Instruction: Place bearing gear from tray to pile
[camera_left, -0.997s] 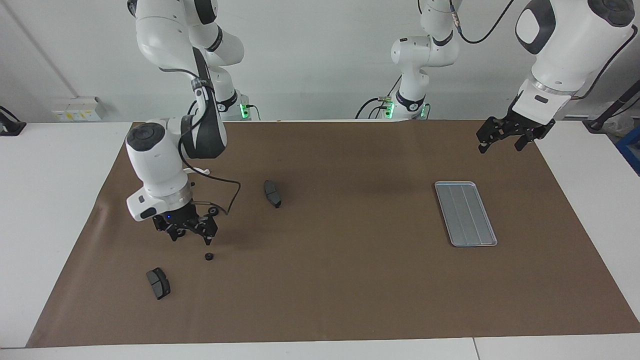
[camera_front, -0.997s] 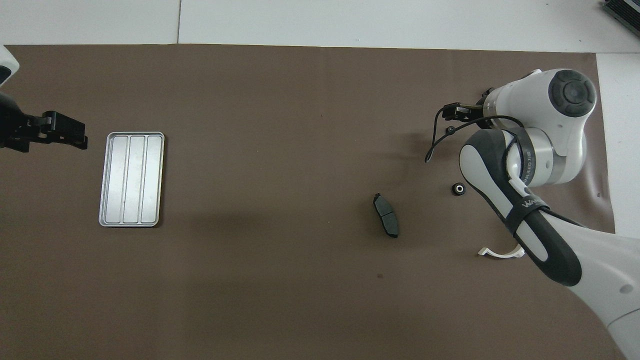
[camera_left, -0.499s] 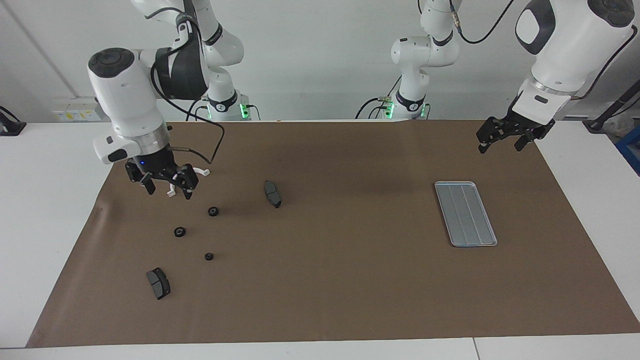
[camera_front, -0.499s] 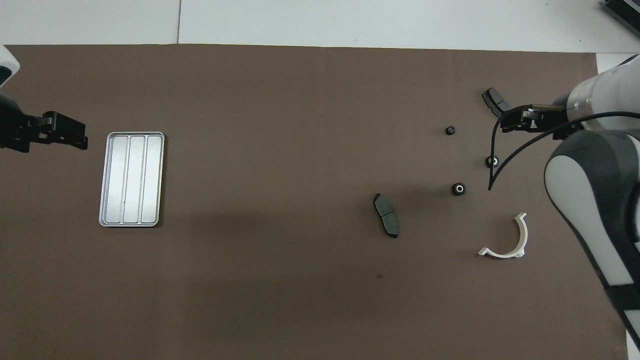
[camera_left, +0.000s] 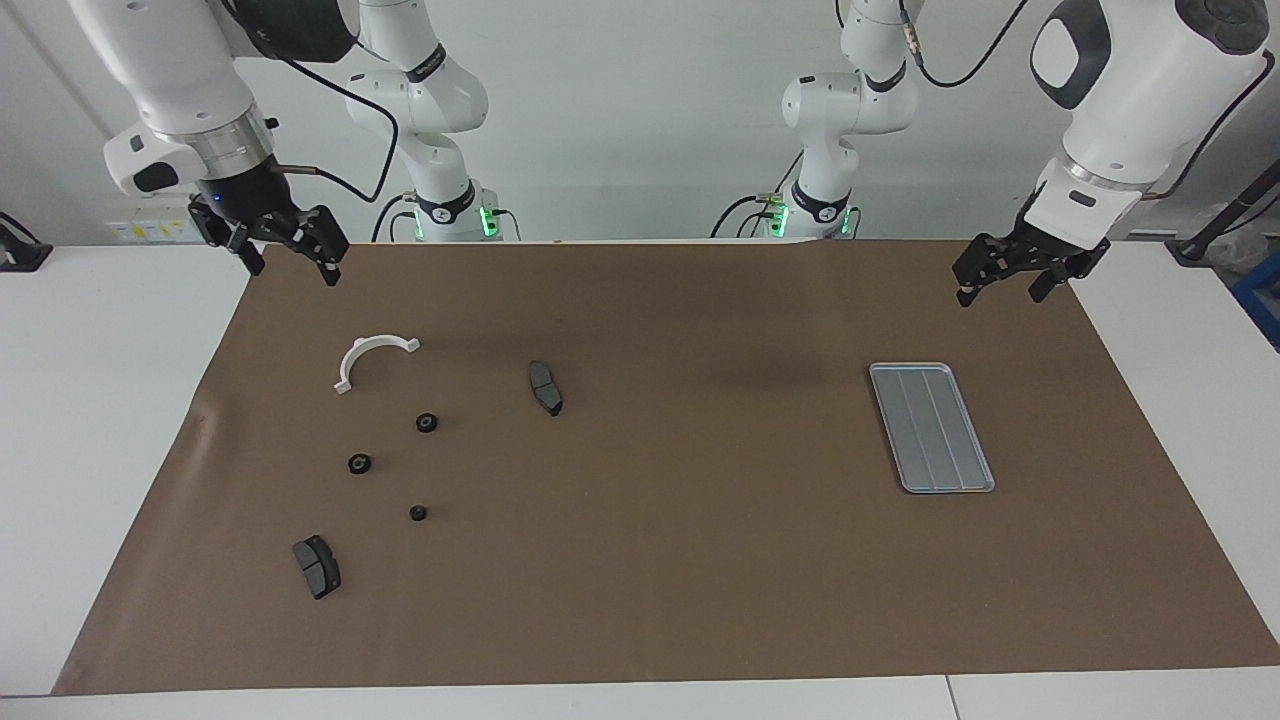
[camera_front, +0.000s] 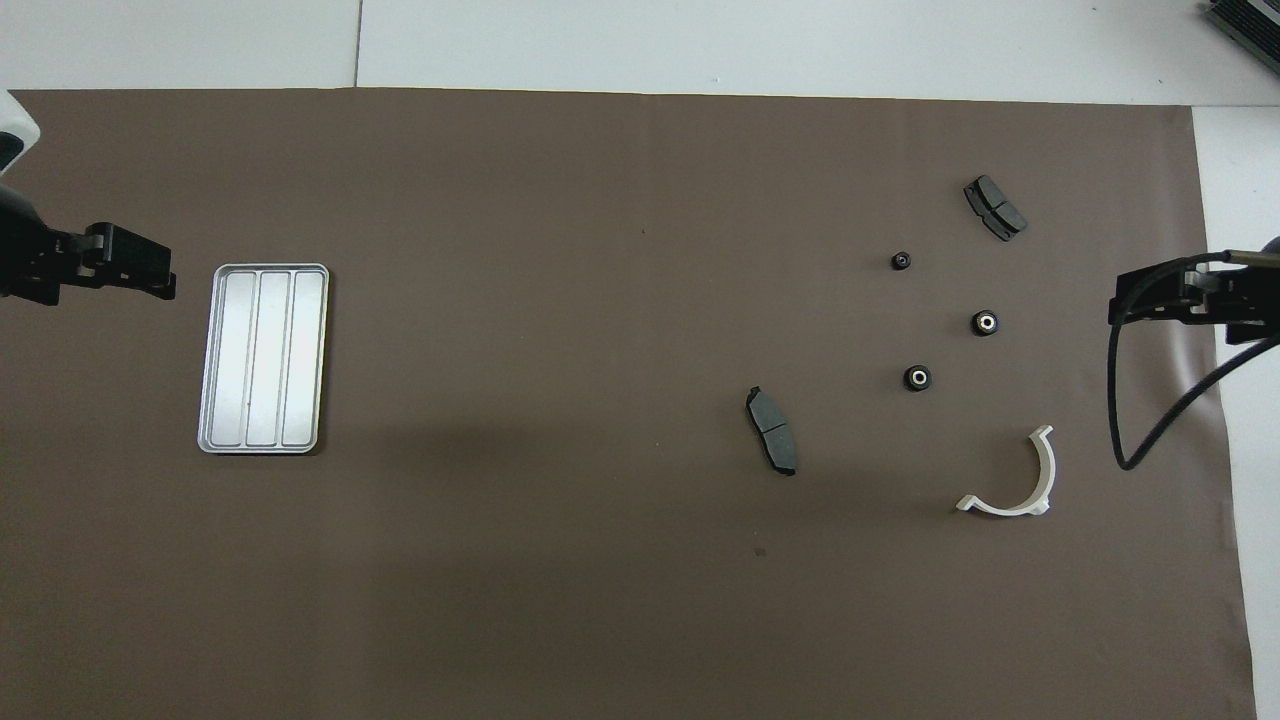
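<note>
Since a second ago the right gripper (camera_left: 285, 258) has risen from low over the pile to hang empty above the mat at its own end, fingers spread. A white bench (camera_left: 110, 400) carries a brown mat (camera_left: 680, 560) before a pale wall (camera_left: 640, 120).

Taking the robots as six o'clock: the white half-ring bracket (camera_front: 1012, 480) lies nearest; at its twelve o'clock sit three bearing gears (camera_front: 918, 378), farthest a brake pad (camera_front: 994, 208), another pad (camera_front: 772, 444) at nine. The tray (camera_front: 263, 358), toward the left arm's end, holds nothing. The left gripper (camera_left: 1010, 278) waits near it, fingers spread.
</note>
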